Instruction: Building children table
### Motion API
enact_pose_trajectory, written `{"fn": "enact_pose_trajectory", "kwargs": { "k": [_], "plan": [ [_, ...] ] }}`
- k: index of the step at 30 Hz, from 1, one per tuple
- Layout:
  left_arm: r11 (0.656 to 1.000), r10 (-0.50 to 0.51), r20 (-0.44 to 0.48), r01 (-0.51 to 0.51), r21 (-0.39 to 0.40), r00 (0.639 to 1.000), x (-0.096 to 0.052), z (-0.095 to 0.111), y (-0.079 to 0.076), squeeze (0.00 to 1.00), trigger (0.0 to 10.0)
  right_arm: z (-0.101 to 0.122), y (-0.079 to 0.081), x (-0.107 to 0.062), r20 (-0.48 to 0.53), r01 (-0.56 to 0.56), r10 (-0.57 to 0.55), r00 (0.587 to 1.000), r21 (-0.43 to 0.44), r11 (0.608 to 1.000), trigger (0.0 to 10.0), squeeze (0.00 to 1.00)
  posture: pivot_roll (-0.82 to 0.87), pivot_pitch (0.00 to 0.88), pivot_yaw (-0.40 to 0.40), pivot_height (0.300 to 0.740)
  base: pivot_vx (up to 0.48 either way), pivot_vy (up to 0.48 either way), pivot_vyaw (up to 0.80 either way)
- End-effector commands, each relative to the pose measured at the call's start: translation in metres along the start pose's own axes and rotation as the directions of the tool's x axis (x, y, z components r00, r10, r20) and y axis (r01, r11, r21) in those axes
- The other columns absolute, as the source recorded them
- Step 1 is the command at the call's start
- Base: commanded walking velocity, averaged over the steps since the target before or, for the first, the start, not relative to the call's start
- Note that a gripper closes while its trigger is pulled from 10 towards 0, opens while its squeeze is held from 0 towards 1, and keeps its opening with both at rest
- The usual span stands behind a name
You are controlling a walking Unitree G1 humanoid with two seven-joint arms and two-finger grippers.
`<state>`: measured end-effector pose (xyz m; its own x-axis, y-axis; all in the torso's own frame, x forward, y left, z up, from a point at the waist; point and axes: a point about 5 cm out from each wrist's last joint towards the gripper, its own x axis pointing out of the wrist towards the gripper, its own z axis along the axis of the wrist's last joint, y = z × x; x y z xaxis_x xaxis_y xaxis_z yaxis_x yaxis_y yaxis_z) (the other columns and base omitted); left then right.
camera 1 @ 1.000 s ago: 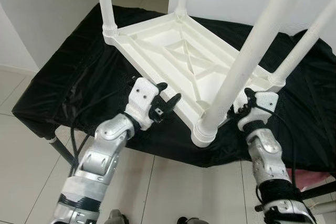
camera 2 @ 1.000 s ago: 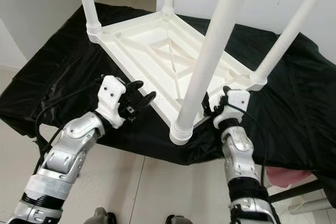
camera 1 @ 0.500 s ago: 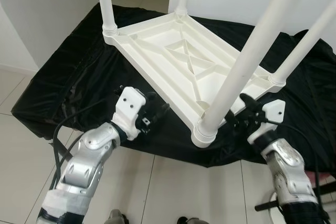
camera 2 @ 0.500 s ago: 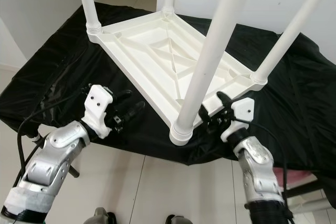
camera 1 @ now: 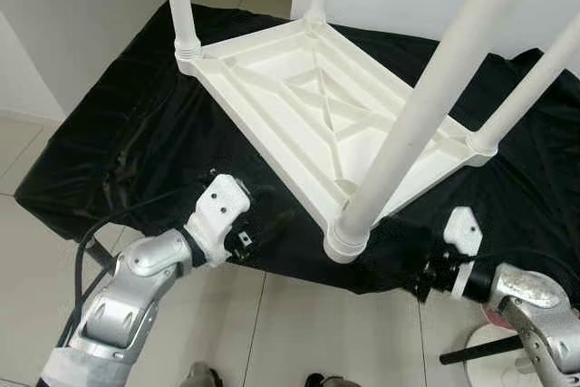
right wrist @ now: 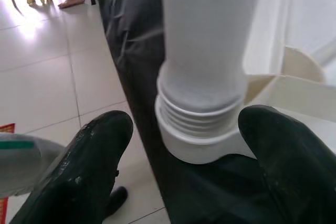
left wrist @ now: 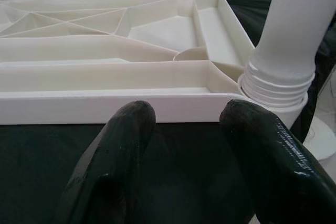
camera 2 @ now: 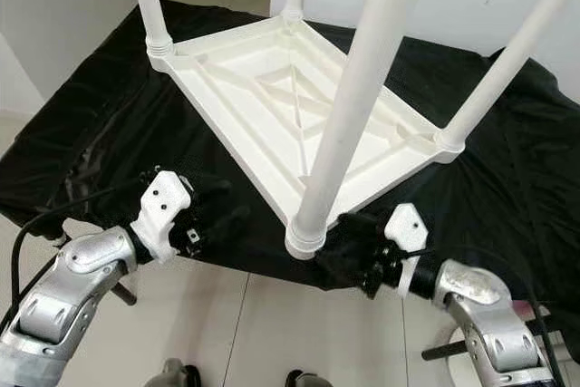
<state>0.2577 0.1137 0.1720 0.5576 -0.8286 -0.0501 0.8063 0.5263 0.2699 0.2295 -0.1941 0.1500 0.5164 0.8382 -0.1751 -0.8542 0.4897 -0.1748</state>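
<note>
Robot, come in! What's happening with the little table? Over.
Left gripper open near tabletop rim. Right gripper open beside nearest leg's base. White table upside down on black cloth.

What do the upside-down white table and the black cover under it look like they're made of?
Table: probably moulded plastic, matte white, judging by the ribbed underside and threaded leg collars. Cover: thin, slightly shiny fabric, wrinkled and draped over the edges.

Upturned table (camera 1: 319,111) on the cloth (camera 1: 118,133) — left gripper (camera 2: 216,210) before its near edge, right gripper (camera 2: 349,242) beside the nearest leg (camera 2: 349,106).
</note>
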Motion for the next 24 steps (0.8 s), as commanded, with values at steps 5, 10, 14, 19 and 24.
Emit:
{"fn": "enact_pose_trajectory", "kwargs": {
  "k": [5, 10, 14, 19, 24],
  "plan": [
    [0.995, -0.103, -0.028, 0.102, -0.017, 0.994, -0.005, 0.001, -0.014, 0.00, 10.0, 0.009, 0.005, 0.006, 0.022, -0.038, 0.038, 0.999, -0.006, 0.999, 10.0, 0.00, 0.02, 0.128, -0.048, 0.740, 0.000, 0.000, 0.00],
    [0.980, -0.189, -0.039, 0.186, -0.067, 0.981, -0.010, 0.002, -0.021, 0.00, 10.0, 0.012, -0.006, 0.037, 0.085, 0.089, -0.086, 0.993, -0.033, 0.995, 10.0, 0.00, 0.03, 0.126, -0.053, 0.740, 0.000, 0.000, 0.00],
    [0.979, -0.187, -0.023, 0.185, -0.082, 0.982, -0.008, 0.004, -0.021, 0.00, 10.0, 0.014, -0.011, 0.055, 0.130, 0.155, -0.152, 0.980, -0.012, 0.988, 10.0, 0.00, 0.03, 0.127, -0.052, 0.740, 0.000, 0.000, 0.00],
    [0.978, -0.178, -0.003, 0.177, -0.108, 0.984, -0.002, 0.005, -0.027, 0.00, 10.0, 0.015, -0.021, 0.064, 0.152, 0.222, -0.222, 0.963, 0.014, 0.975, 10.0, 0.00, 0.03, 0.126, -0.053, 0.740, 0.000, 0.000, 0.00],
    [0.981, -0.157, 0.017, 0.157, -0.117, 0.988, 0.003, 0.007, -0.029, 0.00, 10.0, 0.014, -0.035, 0.061, 0.158, 0.288, -0.288, 0.945, 0.023, 0.957, 10.0, 0.00, 0.03, 0.123, -0.055, 0.740, 0.000, 0.000, 0.00]
  ]
}}
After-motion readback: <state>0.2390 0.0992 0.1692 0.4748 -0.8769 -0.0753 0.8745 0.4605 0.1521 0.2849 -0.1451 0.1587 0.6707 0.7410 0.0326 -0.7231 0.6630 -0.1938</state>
